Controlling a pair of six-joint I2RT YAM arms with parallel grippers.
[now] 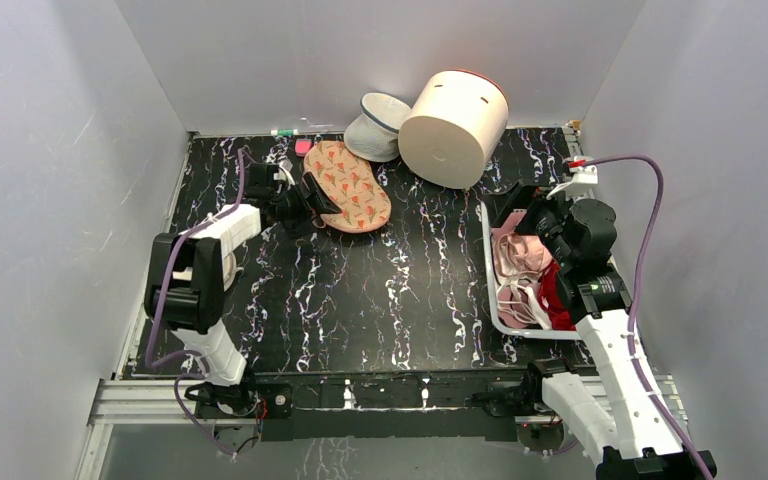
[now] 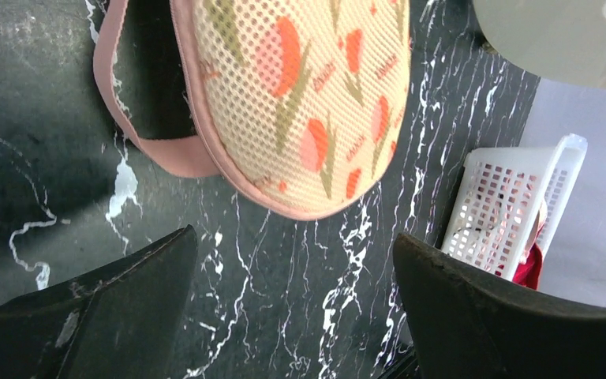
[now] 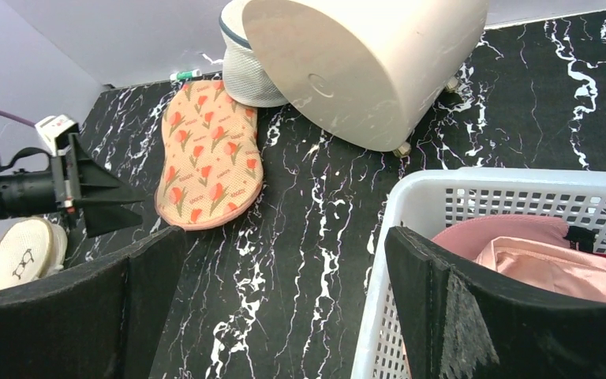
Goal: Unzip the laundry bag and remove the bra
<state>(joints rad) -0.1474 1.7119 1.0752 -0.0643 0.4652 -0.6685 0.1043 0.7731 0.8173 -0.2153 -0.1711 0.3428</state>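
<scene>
Left gripper (image 2: 293,237): fingers spread wide, nothing between them, held above the black marbled table (image 2: 300,316). Directly ahead of its fingertips, close but apart from them: laundry bag (image 2: 300,103), lying flat, peach mesh face with red-and-green print upward, pink edging round its rim. On the side toward the left finger the pink edge curls off round a dark gap; whether the zip is open there cannot be told. Ahead and to the right of this gripper, well apart: white slotted basket (image 2: 513,205). Right gripper (image 3: 284,233): fingers likewise wide apart and empty, poised at the far left corner of the basket, one finger over bare table, the other over the basket's interior. Just behind the right finger, inside the basket: bra (image 3: 556,272), salmon-pink satin, bunched among other pink cloth; contact with the finger cannot be told. Nearer the arm's base, same basket: dark red garment (image 1: 557,305). Ahead of the right gripper, beyond the basket rim: cream cylinder (image 3: 363,63), lying on its side. Against its left flank: white mesh pouch (image 3: 245,67) with a dark rim. The laundry bag's far end lies just beside that pouch.
</scene>
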